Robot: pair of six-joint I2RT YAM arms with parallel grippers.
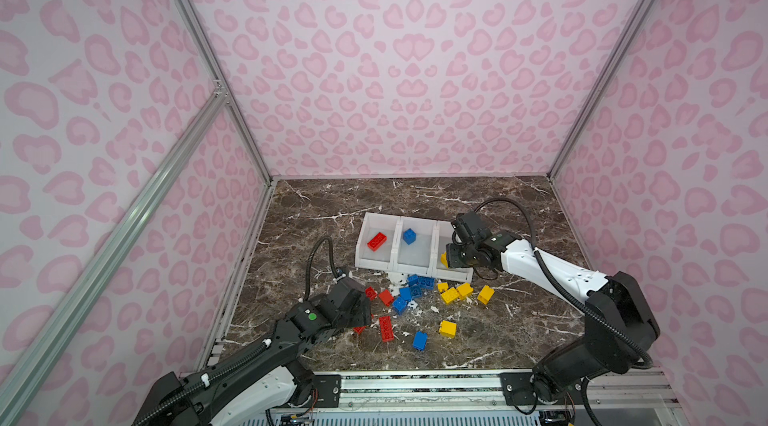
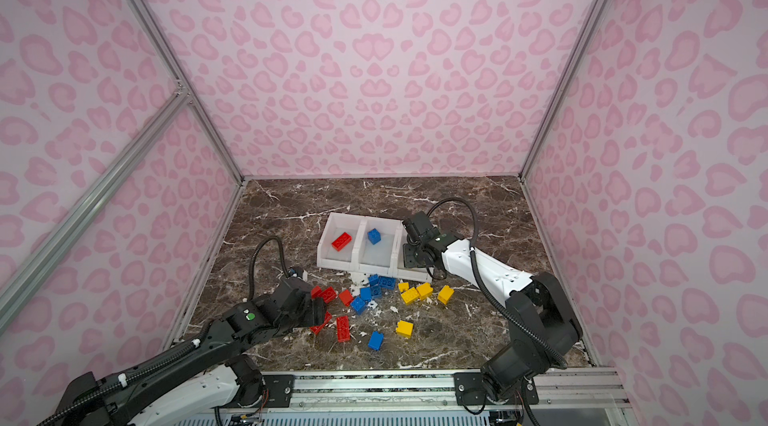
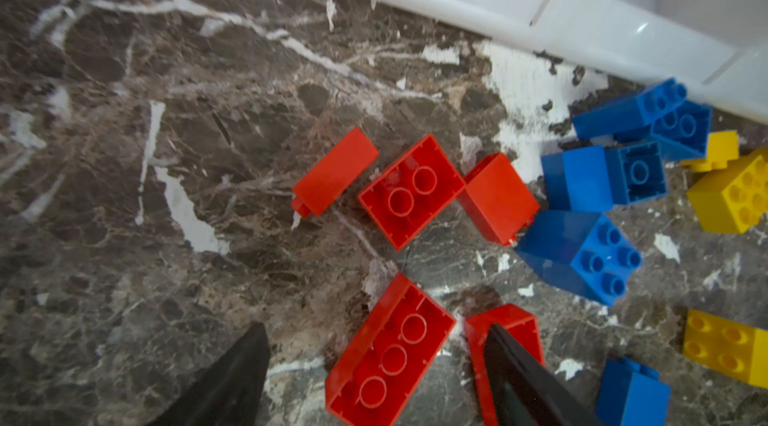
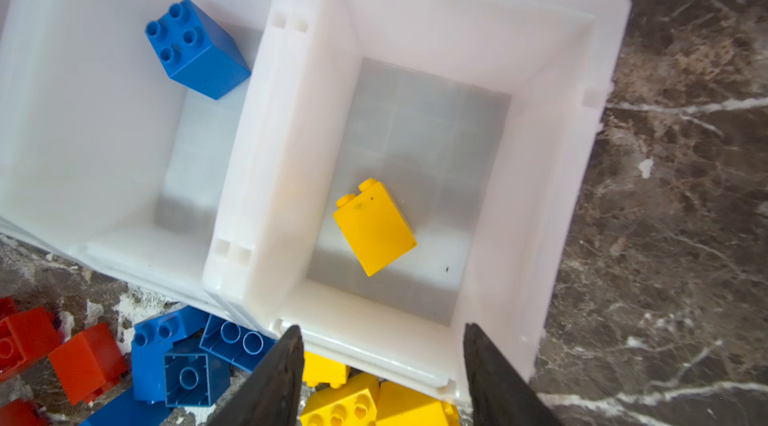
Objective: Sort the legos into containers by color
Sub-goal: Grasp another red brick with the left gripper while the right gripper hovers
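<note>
Dark marble top (image 1: 498,320); chunky studded legos (image 1: 387,329), red, blue, yellow

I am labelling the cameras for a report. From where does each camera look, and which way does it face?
Both top views: high behind the robot's base, facing forward and down at the marble table, containers and loose legos; left arm and right arm show.
Left wrist: on the left arm, facing down at red legos; its open jaws show.
Right wrist: on the right arm, facing down into the container with a yellow lego; its open jaws show.
Shared: both wrist views show the blue legos by the containers' front.
</note>
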